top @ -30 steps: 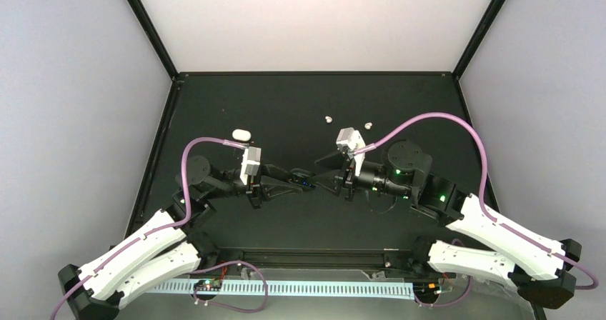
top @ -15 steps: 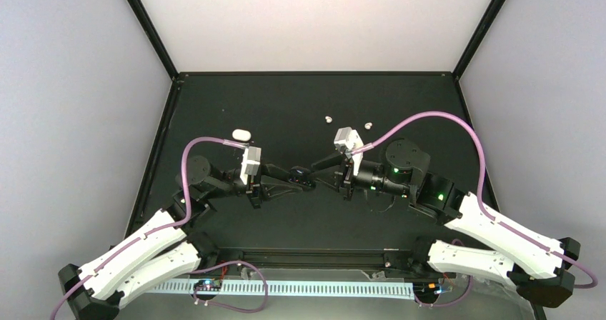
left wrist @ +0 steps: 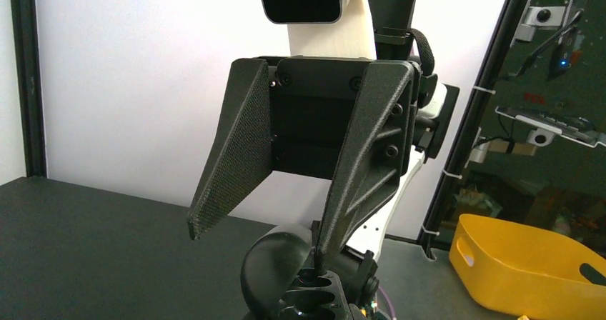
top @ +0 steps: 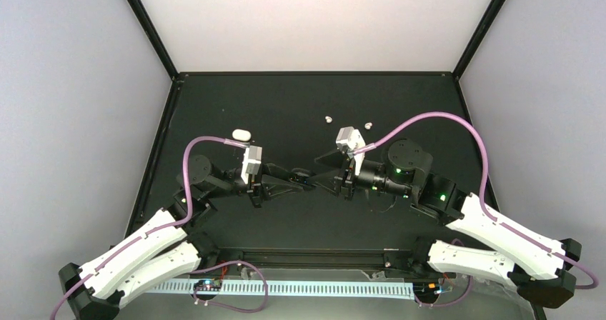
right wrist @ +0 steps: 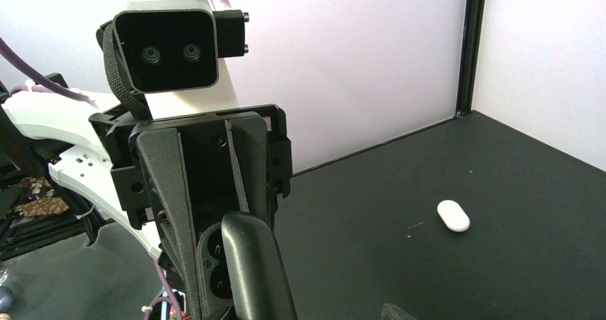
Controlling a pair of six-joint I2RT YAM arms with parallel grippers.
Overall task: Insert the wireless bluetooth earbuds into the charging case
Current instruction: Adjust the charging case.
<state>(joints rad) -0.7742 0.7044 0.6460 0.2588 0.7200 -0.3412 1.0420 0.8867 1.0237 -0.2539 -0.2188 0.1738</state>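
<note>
My left gripper is shut on an open black charging case, held off the table with its lid raised and its two sockets facing the right arm. My right gripper is open. In the left wrist view one of its fingertips touches the far socket while the other finger hangs to the left of the lid. Nothing shows between its jaws. Two white earbuds lie on the table behind the grippers. No black earbud is visible.
A closed white charging case lies on the black table, left of centre, and also shows in the right wrist view. A yellow bin stands outside the enclosure. Black frame posts line the walls.
The right gripper's jaws narrowed at the black case half a second ago and have spread apart again. The left arm and the case have stayed in place.
</note>
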